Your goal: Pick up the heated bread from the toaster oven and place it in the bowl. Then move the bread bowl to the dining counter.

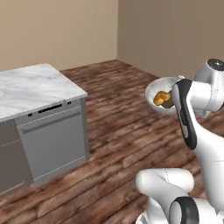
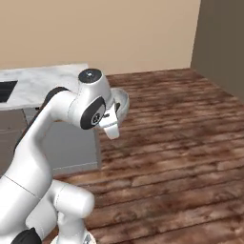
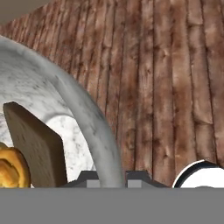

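My gripper (image 3: 111, 177) is clamped on the bowl (image 1: 154, 94) rim, mid-right of frame; the heated bread (image 1: 162, 98) lies inside.

Left base view — from behind the arm's left, looking forward and down at the dining counter (image 1: 35, 85) and wood floor (image 1: 122, 131) | Right base view — same counter and floor from the right | Hand view — very close along the bowl (image 3: 94, 127) rim, floor beyond.
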